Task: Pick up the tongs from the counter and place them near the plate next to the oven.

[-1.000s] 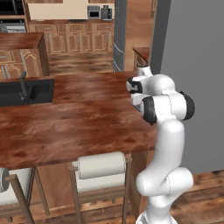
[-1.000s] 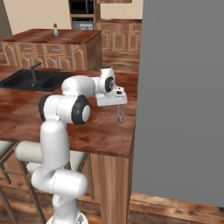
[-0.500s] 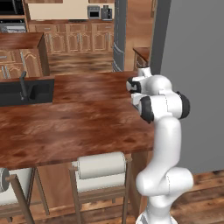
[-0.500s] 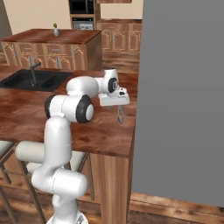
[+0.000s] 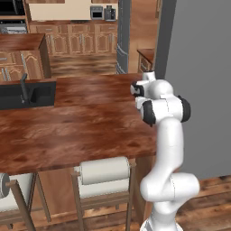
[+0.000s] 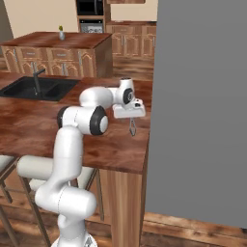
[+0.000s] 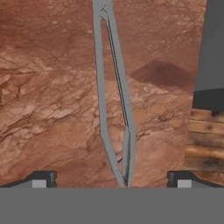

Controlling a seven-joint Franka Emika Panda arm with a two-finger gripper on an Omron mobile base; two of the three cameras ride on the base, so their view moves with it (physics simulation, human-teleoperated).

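The tongs [image 7: 114,109] lie flat on the reddish-brown counter [image 7: 48,96], thin grey arms joined at the far end and running straight toward the hand. My gripper [image 7: 111,181] hangs just above them, open, one fingertip on each side and nothing between the fingers. From the right base view the gripper [image 6: 132,128] points down over the counter [image 6: 43,125] near its right edge. A black built-in oven [image 6: 89,7] is set in the far wall. The plate is out of view.
A tall grey block [image 6: 202,96] rises right beside the counter's right edge, close to the hand. A black sink with faucet [image 5: 22,92] is sunk into the counter's left part. Stools [image 5: 103,173] stand under the near edge. A second wooden island [image 6: 62,41] stands behind.
The arm has crept slightly toward the counter's right edge. The gripper stays open and the tongs have not moved.
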